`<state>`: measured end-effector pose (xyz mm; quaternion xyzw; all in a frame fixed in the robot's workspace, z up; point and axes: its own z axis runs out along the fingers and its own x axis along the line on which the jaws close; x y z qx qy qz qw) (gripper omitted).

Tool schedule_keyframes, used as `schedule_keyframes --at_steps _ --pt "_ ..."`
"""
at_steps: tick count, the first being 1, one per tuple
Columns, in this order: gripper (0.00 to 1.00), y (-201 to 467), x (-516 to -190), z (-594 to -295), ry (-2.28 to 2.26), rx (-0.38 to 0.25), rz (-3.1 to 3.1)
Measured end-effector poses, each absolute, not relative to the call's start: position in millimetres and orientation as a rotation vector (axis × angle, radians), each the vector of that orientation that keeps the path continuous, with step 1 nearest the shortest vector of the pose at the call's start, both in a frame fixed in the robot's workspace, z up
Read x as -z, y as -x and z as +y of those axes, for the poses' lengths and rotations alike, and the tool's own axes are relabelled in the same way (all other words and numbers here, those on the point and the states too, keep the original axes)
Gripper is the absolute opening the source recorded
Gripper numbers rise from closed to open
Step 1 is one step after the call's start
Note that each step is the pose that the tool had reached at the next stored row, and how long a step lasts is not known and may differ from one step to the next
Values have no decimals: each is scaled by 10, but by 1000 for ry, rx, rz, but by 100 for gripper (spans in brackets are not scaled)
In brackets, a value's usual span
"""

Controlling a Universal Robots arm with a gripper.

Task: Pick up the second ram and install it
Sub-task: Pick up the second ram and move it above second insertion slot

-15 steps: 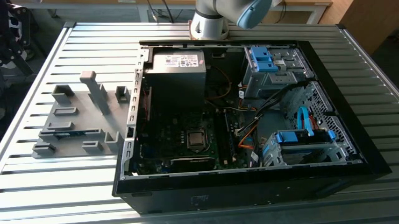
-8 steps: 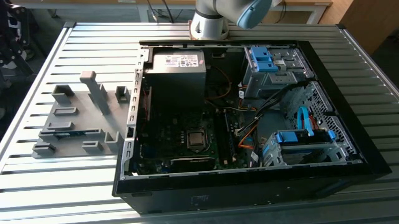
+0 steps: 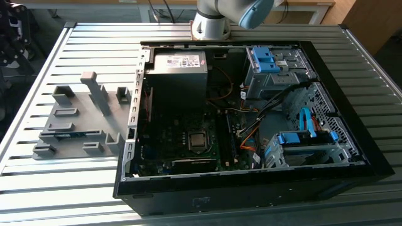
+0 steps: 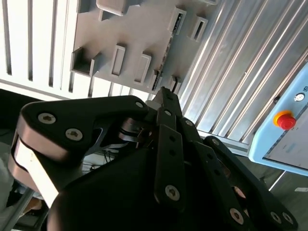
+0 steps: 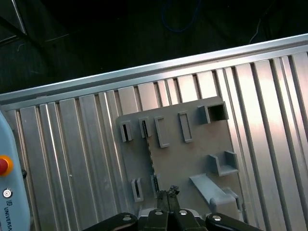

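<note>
Grey holder (image 3: pixel 82 125) has the second ram (image 3: pixel 68 135) standing edgewise in its slots, your end effector (image 5: pixel 167 193) above it pinched shut and empty, so drop like that and you could chip the stick.

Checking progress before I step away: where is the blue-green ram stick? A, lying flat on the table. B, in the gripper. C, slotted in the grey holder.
C: the ram stick stands on edge in the slots of the grey holder.
</note>
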<state>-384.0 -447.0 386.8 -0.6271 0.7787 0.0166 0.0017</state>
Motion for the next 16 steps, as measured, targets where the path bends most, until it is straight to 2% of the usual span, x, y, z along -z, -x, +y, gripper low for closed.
schedule_keyframes --at_steps 16 --pt "11 3853 -3835 -4470 2227 -60 2210"
